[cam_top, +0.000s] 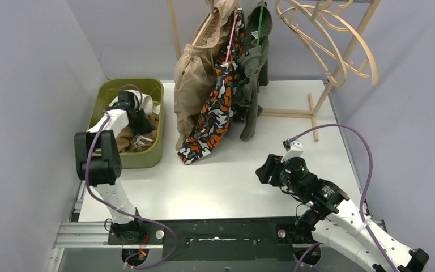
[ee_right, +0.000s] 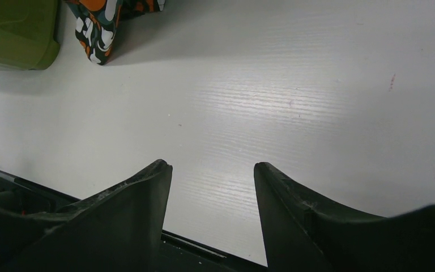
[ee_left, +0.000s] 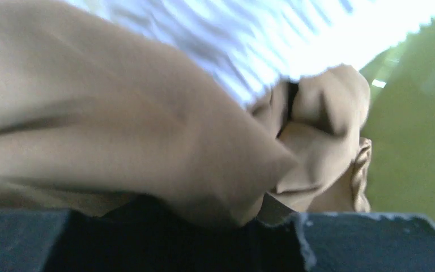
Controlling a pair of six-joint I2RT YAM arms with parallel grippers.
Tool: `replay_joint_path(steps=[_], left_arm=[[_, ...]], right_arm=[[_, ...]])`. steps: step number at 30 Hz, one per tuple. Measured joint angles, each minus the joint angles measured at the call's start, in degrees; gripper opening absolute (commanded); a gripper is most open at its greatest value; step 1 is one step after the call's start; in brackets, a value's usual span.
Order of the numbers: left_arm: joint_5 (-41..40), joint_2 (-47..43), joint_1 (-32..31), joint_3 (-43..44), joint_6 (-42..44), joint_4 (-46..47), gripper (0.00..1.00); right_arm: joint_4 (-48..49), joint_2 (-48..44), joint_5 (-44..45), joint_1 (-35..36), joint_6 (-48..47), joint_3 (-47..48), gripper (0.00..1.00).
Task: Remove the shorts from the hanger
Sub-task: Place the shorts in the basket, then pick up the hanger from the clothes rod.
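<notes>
Crumpled soft brown shorts (ee_left: 147, 141) against left hand (cam_top: 139, 120), grip unclear, right hand (ee_right: 212, 165) spread wide above white table (ee_right: 317, 85)

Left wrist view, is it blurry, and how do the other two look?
Left wrist: blurred at close range, brown shorts soft, white shorts blown out. Right wrist: sharp, mild sheen on the table. Top external: evenly lit, in focus.

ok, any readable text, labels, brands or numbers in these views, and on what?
No readable text in any view.
The camouflage shorts carry a pattern only, no print.
No label shows on the green bin or the table.
The left wrist view is blurred brown cloth up close; nothing legible.
</notes>
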Motion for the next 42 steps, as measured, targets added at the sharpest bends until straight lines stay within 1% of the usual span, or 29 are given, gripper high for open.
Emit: replay_joint_path(steps=[2, 5, 6, 7, 12, 14, 15, 16, 17, 20, 24, 26, 30, 36, 39, 42], left_arm=[[1.0, -3.2, 0.2, -2.8, -0.9, 2.6, 0.29], [0.8, -9.1, -0.2, -6.1, -1.0, 2.3, 0.34], [0.6, -10.1, -0.3, -6.4, -1.0, 1.2, 0.37], [0.5, -10.8, -0.5, -6.4, -0.8, 0.3, 0.40], [-0.9, -16.5, -0.6, -5.4, -0.2, -4.9, 0.55], [-1.5, -20.7, -0.6, -4.7, -0.2, -5.7, 0.62], [-1.7, -22.8, -0.6, -4.7, -0.1, -5.7, 0.63], [-1.8, -25.6, -0.6, -4.7, -0.3, -5.6, 0.64], [-2.0, -28.4, -0.6, -5.0, -0.5, -5.1, 0.65], [-2.3, -39.0, -0.6, -10.1, -1.5, -1.0, 0.67], [-1.6, -51.6, -0.6, -20.9, -4.2, 3.6, 0.71], [-0.9, -55.9, -0.6, -25.9, -5.6, 4.3, 0.71], [-0.2, -60.5, -0.7, -31.0, -6.7, 3.7, 0.72], [0.5, -68.0, -0.7, -34.5, -6.7, 3.9, 0.74], [1.0, -70.5, -0.8, -36.7, -6.8, 3.4, 0.74], [1.2, -70.7, -1.0, -37.0, -6.8, 3.4, 0.74]], right_arm=[[0.0, -0.5, 0.2, 0.0, 0.4, 0.0, 0.60], [0.0, -1.9, 0.7, 0.0, 0.6, 0.0, 0.70], [-0.1, -2.3, 0.9, 0.0, 0.5, 0.0, 0.74], [-0.1, -2.8, 1.1, 0.0, 0.3, 0.2, 0.76], [0.2, -3.8, 2.9, 0.0, -0.7, 2.7, 0.81], [1.2, -4.5, 3.3, 0.0, -1.0, 3.1, 0.86], [1.7, -4.8, 3.4, 0.0, -1.0, 3.2, 0.88], [1.9, -4.9, 3.4, 0.0, -0.9, 3.2, 0.93], [1.8, -5.0, 3.5, 0.0, -0.7, 3.5, 0.94], [0.9, -3.9, 4.0, 0.0, 0.7, 5.5, 0.96], [-0.9, -0.7, 6.3, 0.0, 2.8, 9.9, 0.99], [-1.2, 0.1, 7.8, 0.0, 4.3, 11.8, 0.98], [1.7, -1.7, 8.4, 0.0, 6.3, 12.0, 0.98], [13.0, -7.8, 4.5, 0.0, 2.9, 7.9, 0.98], [17.6, -7.4, 4.8, 0.0, 1.3, 7.9, 0.98], [18.2, -4.9, 6.9, 0.0, -0.2, 9.7, 0.98]])
